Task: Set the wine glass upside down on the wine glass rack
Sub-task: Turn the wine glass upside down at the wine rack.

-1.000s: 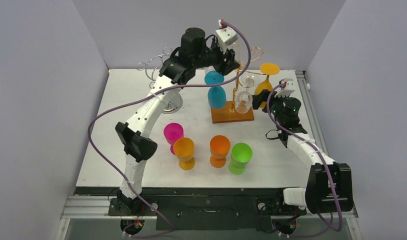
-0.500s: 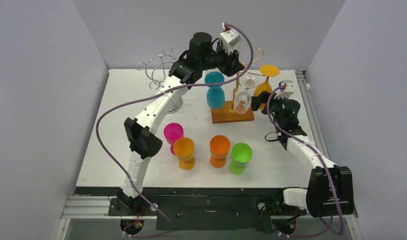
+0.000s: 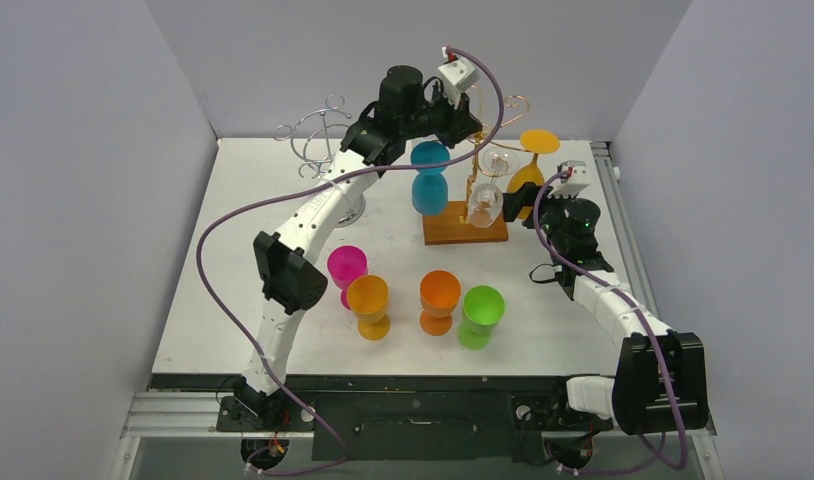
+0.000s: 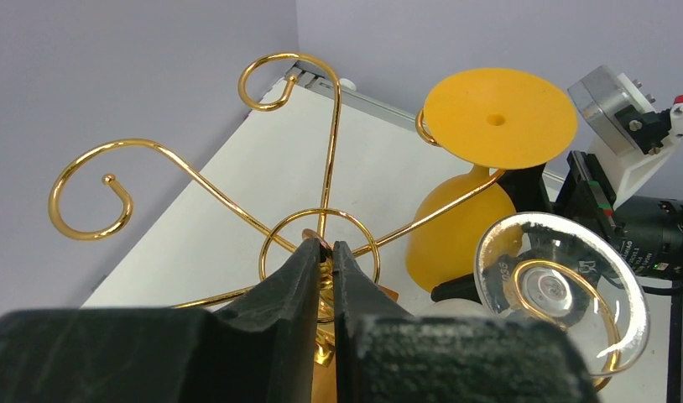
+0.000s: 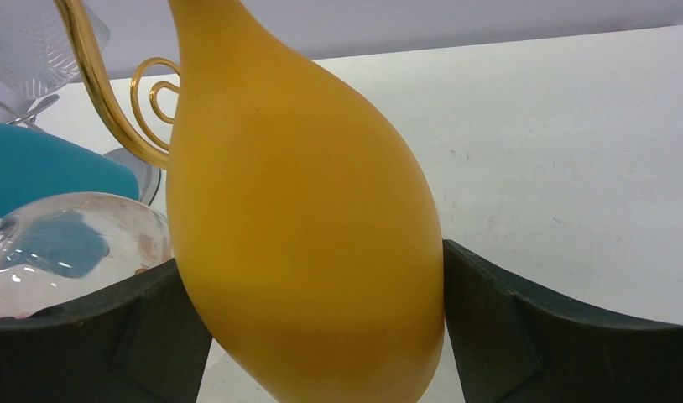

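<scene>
Fingers first, from above: the left fingers [image 3: 465,127] sit at the top of the gold rack [image 3: 465,228]. The right fingers [image 3: 517,203] flank the bowl of the yellow wine glass [image 3: 539,139], which hangs upside down from a rack arm on the right side, foot uppermost. A teal glass [image 3: 430,182] hangs on the opposite side, and four coloured glasses stand on the bench [image 3: 403,345] nearer the arm bases.

From the left wrist, the left fingers [image 4: 300,285] are almost fully closed, pinching the rack's thin central stem. The yellow wine glass [image 4: 499,117] rests its foot across a gold arm, with a clear glass [image 4: 560,294] just beside it.

From the right wrist, the right fingers [image 5: 112,327] are spread wide, both pads apparently pressed against the yellow bowl, gripping it.

The danger lies in the letting go. If the right fingers pull away before opening cleanly, they could drag the bowl, slide the foot off the arm's open end, or knock the clear glass. If the stem is released too early, the loaded rack may rock.
</scene>
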